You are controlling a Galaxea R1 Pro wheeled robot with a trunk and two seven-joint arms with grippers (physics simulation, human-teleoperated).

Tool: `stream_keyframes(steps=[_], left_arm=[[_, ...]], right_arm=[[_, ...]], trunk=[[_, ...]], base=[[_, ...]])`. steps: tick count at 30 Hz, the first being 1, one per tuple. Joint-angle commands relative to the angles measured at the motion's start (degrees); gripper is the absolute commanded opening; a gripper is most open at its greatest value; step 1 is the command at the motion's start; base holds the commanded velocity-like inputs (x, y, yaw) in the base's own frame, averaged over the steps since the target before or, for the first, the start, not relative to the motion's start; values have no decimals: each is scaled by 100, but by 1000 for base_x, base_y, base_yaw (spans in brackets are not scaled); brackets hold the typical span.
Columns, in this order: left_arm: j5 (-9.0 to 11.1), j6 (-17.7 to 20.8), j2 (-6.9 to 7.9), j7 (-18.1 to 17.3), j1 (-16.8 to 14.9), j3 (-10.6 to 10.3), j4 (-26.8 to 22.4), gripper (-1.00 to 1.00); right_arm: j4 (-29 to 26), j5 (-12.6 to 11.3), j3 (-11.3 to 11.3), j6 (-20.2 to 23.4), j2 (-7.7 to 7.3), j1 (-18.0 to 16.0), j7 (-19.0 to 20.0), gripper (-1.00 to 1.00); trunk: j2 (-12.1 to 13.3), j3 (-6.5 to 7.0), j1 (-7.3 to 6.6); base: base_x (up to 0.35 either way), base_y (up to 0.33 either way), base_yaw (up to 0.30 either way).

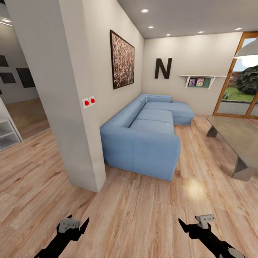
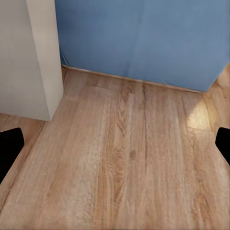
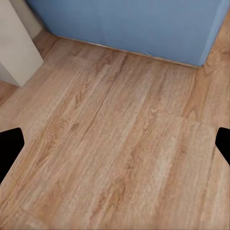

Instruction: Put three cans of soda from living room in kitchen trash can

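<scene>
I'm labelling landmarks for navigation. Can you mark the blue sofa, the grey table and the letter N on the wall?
blue sofa (image 1: 150,134): head view, front seat cushion.
grey table (image 1: 234,134): head view, bare tabletop.
letter N (image 1: 163,68): head view, diagonal stroke.

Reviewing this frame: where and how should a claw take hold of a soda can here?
That can't be settled yet: I see no soda can. The head view shows the blue sofa, a grey low table and wood floor, with both claws, left and right, open and empty. Judge the grip once a can appears.
</scene>
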Motion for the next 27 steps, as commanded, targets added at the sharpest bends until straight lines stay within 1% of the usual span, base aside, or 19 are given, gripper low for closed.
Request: stream_keyframes(steps=[1, 15, 27], left_arm=[[0, 0, 0, 0, 0, 0, -1, 100], [0, -6, 0, 0, 0, 0, -1, 100], [0, -7, 0, 0, 0, 0, -2, 100]], right_arm=[[0, 0, 0, 0, 1, 0, 0, 100], [1, 0, 2, -2, 2, 0, -1, 100], [54, -8, -1, -17, -2, 0, -8, 100]], trunk=[[0, -9, 0], [0, -132, 0], [0, -154, 0]], base=[[0, 0, 0], [0, 0, 0], [0, 0, 0]])
